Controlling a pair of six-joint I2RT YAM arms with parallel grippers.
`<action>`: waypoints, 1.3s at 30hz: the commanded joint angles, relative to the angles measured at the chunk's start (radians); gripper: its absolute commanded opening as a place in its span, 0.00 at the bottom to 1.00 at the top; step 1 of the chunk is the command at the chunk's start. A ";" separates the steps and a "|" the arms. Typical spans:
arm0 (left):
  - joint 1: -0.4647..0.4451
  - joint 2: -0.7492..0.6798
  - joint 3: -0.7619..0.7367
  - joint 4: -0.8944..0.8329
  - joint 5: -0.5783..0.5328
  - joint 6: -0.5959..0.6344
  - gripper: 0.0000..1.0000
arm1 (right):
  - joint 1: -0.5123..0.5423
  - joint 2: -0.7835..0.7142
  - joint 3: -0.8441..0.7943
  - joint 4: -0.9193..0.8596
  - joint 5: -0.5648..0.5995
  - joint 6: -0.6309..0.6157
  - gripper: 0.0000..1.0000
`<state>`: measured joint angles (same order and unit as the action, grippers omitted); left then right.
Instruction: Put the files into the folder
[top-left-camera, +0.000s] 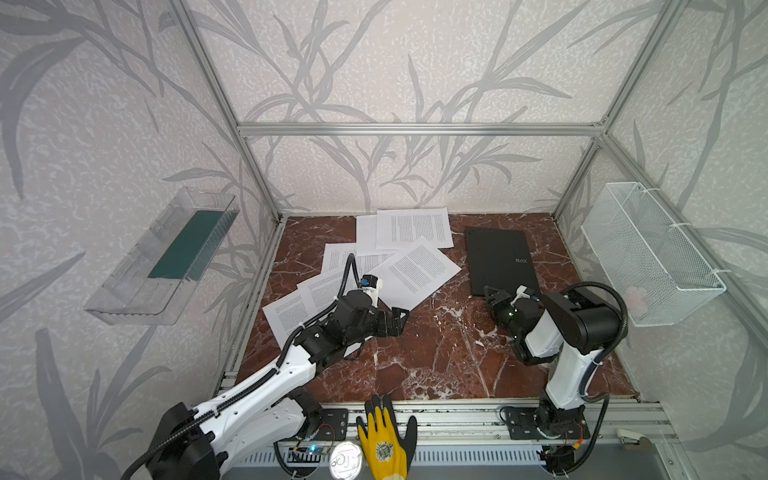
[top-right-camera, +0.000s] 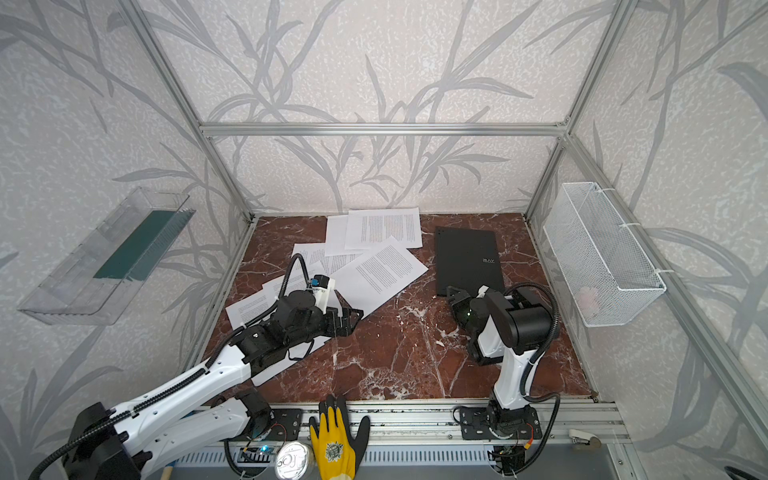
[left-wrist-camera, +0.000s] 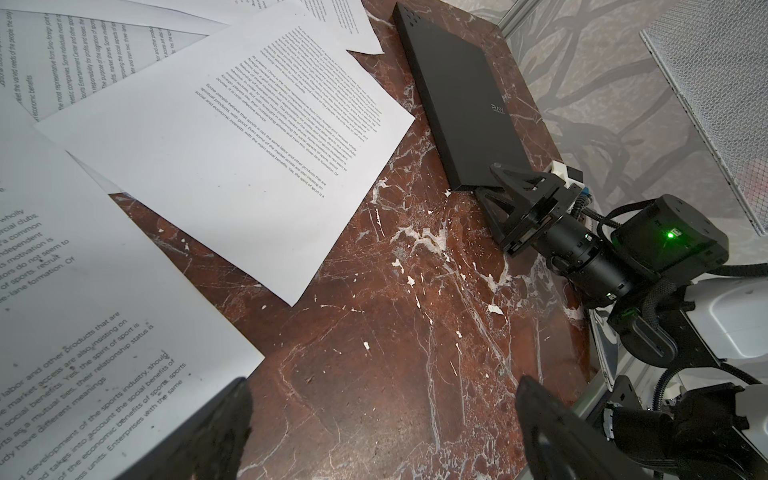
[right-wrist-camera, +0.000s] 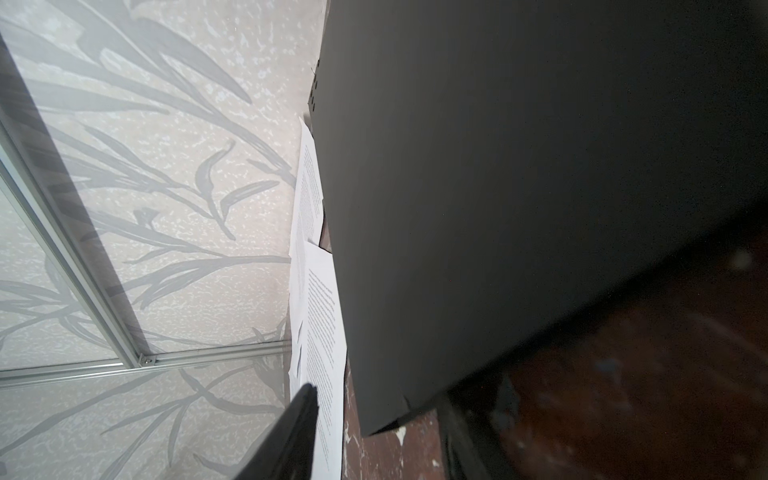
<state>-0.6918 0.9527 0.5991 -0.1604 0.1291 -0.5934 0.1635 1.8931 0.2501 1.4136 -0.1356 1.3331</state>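
Your right gripper (left-wrist-camera: 490, 180), half-spread, straddles the 6 o'clock edge of the black folder (top-left-camera: 500, 262), likely to lift its cover; left gripper (top-left-camera: 398, 321) gapes by the printed sheets (top-left-camera: 415, 272)

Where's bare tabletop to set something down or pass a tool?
Free: front-centre marble tabletop between left tool and right tool; strip right of the folder in a top view. Narrow lane between paper sheets and folder. Crowded: left and rear centre, overlapping sheets.

red-brown marble table (top-left-camera: 436, 353), scattered white files (top-left-camera: 415, 274), black folder (top-left-camera: 498, 257) beside them
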 joint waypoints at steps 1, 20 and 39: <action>0.002 -0.005 -0.011 0.010 -0.012 0.020 0.99 | -0.010 0.029 0.033 -0.004 0.006 0.022 0.48; 0.000 -0.004 -0.018 0.014 -0.019 0.020 0.99 | -0.021 0.147 0.100 -0.004 0.084 0.096 0.43; 0.002 -0.024 -0.020 0.012 -0.029 0.018 0.99 | -0.028 0.238 0.165 -0.003 0.134 0.098 0.19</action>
<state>-0.6918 0.9485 0.5869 -0.1490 0.1238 -0.5827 0.1429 2.1136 0.4313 1.5654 -0.0196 1.4929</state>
